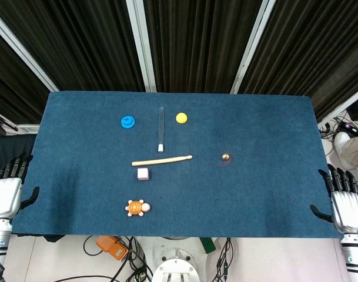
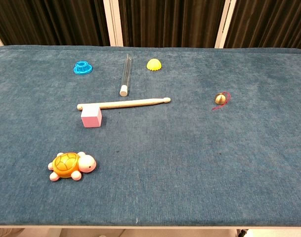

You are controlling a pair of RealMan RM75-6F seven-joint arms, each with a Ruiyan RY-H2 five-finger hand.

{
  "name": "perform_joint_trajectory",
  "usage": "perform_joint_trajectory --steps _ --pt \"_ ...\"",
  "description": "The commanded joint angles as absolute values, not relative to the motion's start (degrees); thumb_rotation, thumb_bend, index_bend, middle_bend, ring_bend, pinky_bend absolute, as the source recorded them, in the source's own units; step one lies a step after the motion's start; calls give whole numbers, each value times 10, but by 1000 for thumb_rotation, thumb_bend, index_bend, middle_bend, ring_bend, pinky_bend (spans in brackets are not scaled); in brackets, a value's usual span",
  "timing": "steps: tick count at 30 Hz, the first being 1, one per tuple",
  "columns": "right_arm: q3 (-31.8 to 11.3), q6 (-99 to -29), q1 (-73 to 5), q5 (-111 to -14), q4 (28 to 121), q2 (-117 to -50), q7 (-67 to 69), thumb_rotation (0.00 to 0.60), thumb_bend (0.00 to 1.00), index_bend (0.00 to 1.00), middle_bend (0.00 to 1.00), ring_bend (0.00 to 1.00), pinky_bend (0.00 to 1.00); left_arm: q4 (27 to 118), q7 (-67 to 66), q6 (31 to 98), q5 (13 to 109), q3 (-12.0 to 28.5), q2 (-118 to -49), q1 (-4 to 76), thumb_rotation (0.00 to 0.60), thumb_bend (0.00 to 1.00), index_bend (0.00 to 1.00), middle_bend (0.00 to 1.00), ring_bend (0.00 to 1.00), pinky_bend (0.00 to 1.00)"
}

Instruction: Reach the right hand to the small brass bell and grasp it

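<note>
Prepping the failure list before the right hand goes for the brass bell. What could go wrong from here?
1. The brass bell is small and rounded; fingers could nudge it so it rolls on the cloth instead of being held.
2. A thin red cord lies by it; a finger may snag that and drag the bell.
3. The right hand sits at the table edge, well away, open. A low reach could catch the cloth.

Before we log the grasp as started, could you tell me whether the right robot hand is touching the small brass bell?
Apart. In the head view the right robot hand sits at the table's near right edge, with bare blue cloth between it and the small brass bell.
</note>
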State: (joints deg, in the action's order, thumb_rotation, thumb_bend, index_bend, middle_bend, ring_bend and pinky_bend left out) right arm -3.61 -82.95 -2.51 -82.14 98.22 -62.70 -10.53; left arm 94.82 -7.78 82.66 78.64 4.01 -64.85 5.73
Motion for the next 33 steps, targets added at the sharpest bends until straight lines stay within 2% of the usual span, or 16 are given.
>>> perform_joint_trajectory --steps 1,8,18,23,33 --pt "-54 -814 -47 -816 950 -652 -87 600 285 203 73 86 51 947 -78 829 789 39 -647 56 600 357 3 0 29 155" --pt "-96 -687 -144 -778 899 -684 -73 600 285 241 74 87 51 948 -79 823 787 38 -647 57 600 357 3 0 30 156" --pt "-142 -536 -292 -696 803 -794 -149 600 285 361 74 87 51 949 -86 821 780 39 -642 56 600 356 3 0 30 155" --pt "-150 -500 -341 -673 746 -848 -166 600 285 414 74 87 55 949 -88 818 777 40 -642 58 600 357 3 0 30 156" --pt "-144 -464 -394 -652 656 -925 -159 600 285 441 74 88 56 948 -84 816 775 40 -642 58 600 357 4 0 29 156"
